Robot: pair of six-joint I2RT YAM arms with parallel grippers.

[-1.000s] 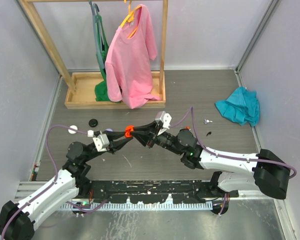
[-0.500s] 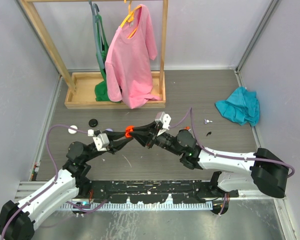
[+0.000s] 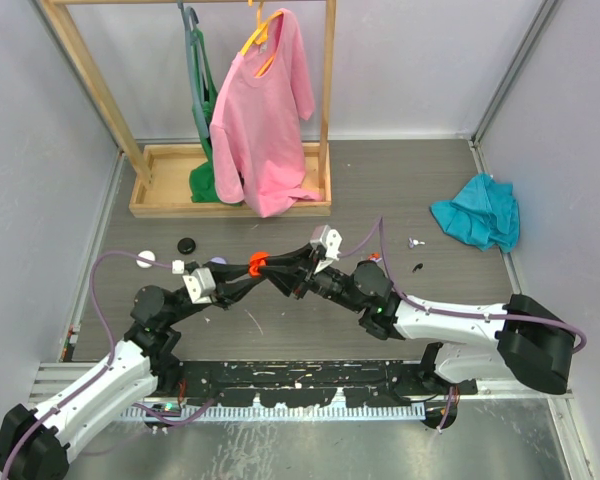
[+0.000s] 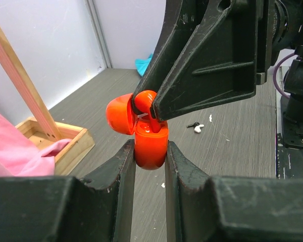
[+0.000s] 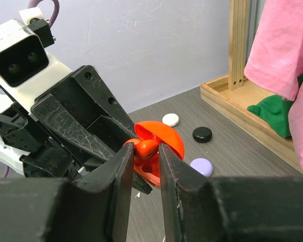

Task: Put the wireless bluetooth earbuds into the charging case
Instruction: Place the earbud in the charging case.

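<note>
A: Room around the end effectors?
B: They meet above the middle of the bench (image 3: 380, 190). Side walls are well apart. The wooden rack (image 3: 230, 205) with the pink shirt (image 3: 265, 120) is at the far edge and the teal cloth (image 3: 477, 212) far right. The closest things are the white round case (image 5: 170, 119), black round case (image 5: 202, 134) and lilac round case (image 5: 201, 166), on the bench near the left end effector (image 4: 150, 148). Bare bench towards the arm bases.
A: Left one's state?
B: Pressed onto the red charging case (image 4: 150, 160), fingers on both sides of its lower half.
A: Case orientation?
B: Upright, long axis vertical in the left wrist view. The lid (image 4: 118, 113) is swung open to the left there, mouth facing up.
A: Right?
B: The right end effector (image 5: 145, 154) is nearly closed, pinching a red earbud (image 5: 147, 146) right at the case mouth. Can't tell if it's seated, or the bud's axis; too small.
A: Other buds?
B: A white earbud (image 3: 413, 242) and a dark earbud (image 3: 418, 267) lie on the bench, near the cloth.
</note>
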